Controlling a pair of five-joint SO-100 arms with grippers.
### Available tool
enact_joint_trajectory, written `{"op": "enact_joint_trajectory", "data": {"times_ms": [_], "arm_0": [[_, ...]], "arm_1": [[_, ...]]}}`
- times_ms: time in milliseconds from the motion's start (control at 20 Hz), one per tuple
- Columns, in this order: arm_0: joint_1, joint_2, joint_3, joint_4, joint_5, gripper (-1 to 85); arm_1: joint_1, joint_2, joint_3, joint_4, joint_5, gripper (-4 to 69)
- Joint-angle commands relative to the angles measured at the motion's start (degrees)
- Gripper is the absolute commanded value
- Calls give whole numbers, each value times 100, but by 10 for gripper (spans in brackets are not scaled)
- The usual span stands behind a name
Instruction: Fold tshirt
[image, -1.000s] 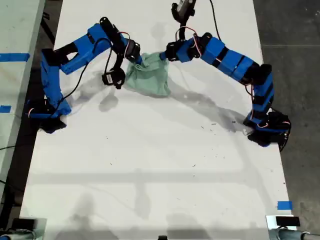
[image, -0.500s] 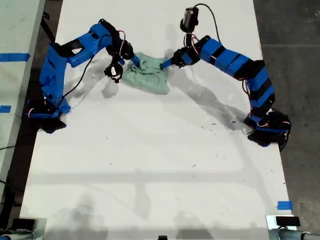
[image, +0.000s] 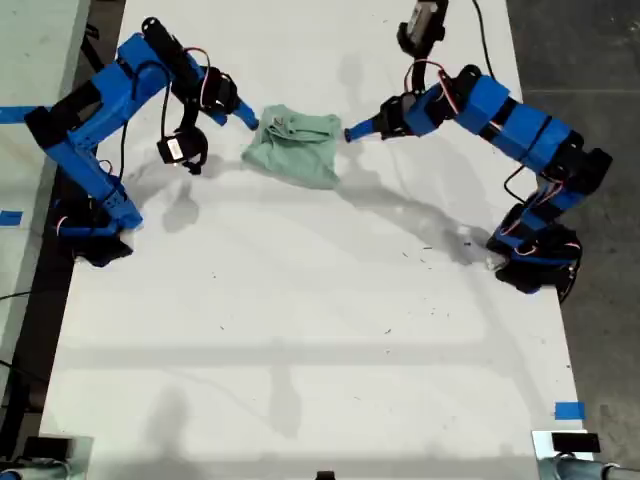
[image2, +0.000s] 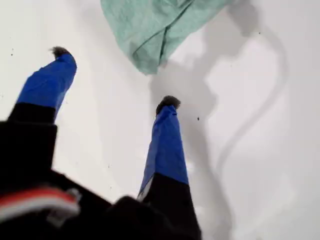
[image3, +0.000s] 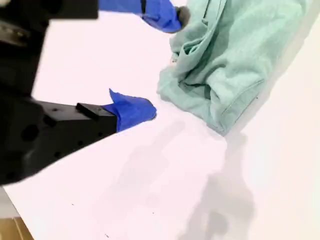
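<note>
The tshirt is a pale mint-green bundle, lying roughly folded on the white table toward the exterior view's top. My first gripper stands open just off its edge at the exterior view's right, not touching it. In the first wrist view the first gripper has blue fingers spread, with a corner of the tshirt ahead of them. My second gripper is open beside the cloth's edge at the exterior view's left. The second wrist view shows the second gripper holding nothing, with the bunched tshirt just beyond the fingertips.
Both arm bases stand at the table's sides in the exterior view, one base at the left and one base at the right. Blue tape marks the lower right corner. A second surface lies past the left edge.
Both grippers, which were on the tshirt's two sides before, have opened and drawn back outward. The tshirt now lies flat on the table, in about the same spot as before.
</note>
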Motion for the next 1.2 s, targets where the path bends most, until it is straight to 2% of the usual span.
{"op": "enact_joint_trajectory", "data": {"times_ms": [0,100,150,300,400,450,500,600,650,750,900,950,1000,1100,1150], "arm_0": [[694,2127,2180,-536,-694,132],[1125,3270,3762,-940,-1362,44],[1318,3832,4482,-1107,-1705,1],[1793,5572,6478,-1591,-2514,1],[2109,7119,7840,-2101,-2900,1],[2241,7805,8367,-2118,-3094,1],[2312,8323,8728,-1793,-3410,1],[2408,9633,9519,-1336,-3542,1],[2479,9369,9519,-1345,-3551,1],[2496,9615,9519,-721,-3577,1],[2610,9606,9527,-404,-3568,23],[2672,9606,9536,-404,-3551,34],[2733,9606,9536,-404,-3551,43],[2795,9606,9536,-396,-3595,45],[2795,9606,9536,-396,-3560,46]], "arm_1": [[-281,1916,1714,-149,694,273],[-492,3120,3059,-281,1336,219],[-615,3727,3683,-334,1705,164],[-1187,5432,5317,-431,2795,31],[-1617,6460,6284,-448,3472,-6],[-1793,6996,6750,-404,3718,-12],[-1934,7594,7181,-308,3937,-19],[-2188,8745,7910,-132,4465,-19],[-2224,9176,8244,-26,4729,-19],[-2382,9062,8297,-9,5001,-15],[-2312,9141,8367,-167,5309,20],[-2259,9141,8367,-167,5273,21],[-2136,9141,8367,-167,4667,21],[-2021,9141,8367,-158,2101,21],[-2065,9141,8367,-141,1872,15]]}}
